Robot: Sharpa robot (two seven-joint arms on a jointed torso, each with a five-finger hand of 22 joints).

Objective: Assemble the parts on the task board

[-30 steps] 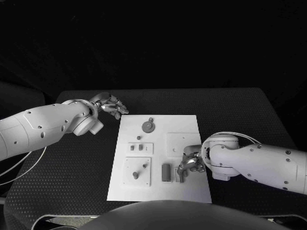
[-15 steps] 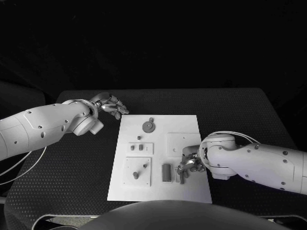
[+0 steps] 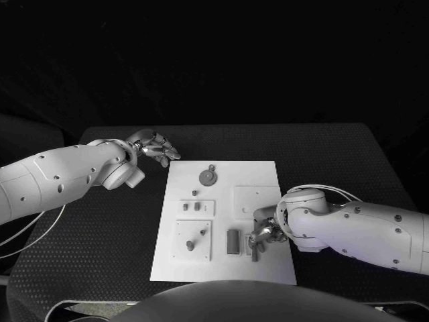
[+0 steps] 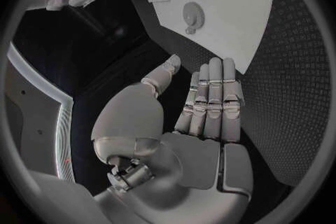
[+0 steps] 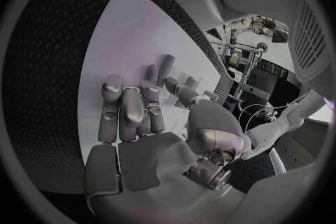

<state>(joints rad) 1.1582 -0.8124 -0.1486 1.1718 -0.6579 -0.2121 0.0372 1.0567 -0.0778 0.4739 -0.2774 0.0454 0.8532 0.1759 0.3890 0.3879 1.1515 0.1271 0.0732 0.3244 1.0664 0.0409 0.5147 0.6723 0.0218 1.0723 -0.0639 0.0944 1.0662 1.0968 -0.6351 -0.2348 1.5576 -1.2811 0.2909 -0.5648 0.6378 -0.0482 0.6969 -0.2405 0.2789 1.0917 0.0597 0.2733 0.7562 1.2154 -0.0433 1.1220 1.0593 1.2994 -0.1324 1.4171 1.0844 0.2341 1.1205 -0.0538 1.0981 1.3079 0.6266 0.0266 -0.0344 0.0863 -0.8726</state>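
I have the task board [image 3: 224, 218] lying flat in the middle of the black table [image 3: 369, 161], with the small parts spread over it: a round disc part [image 3: 207, 177] at the far end, two little pegs [image 3: 192, 206] in a raised square at the left middle, a peg plate [image 3: 192, 240] near left, and a dark block [image 3: 233, 241] lying in a shallow tray near the middle.

My right robot hand [image 3: 263, 236] is down over the near right part of the board, just beside that block. Its fingers are curled toward a small piece there, but I cannot tell from the head view or the wrist view whether anything is pinched between them. In the right wrist view the fingers [image 5: 133, 106] are bent over the white surface.

My left robot hand [image 3: 155, 147] rests off the board's far left corner, over bare table, fingers side by side and extended, holding nothing; the left wrist view shows the fingers [image 4: 213, 95] flat with the disc [image 4: 191, 13] well beyond them.

I judge these parts light, stiff and small, likely smooth enough to slip or tip. I'd take each by its sides with fingertips, low down, and keep it upright while seating it.
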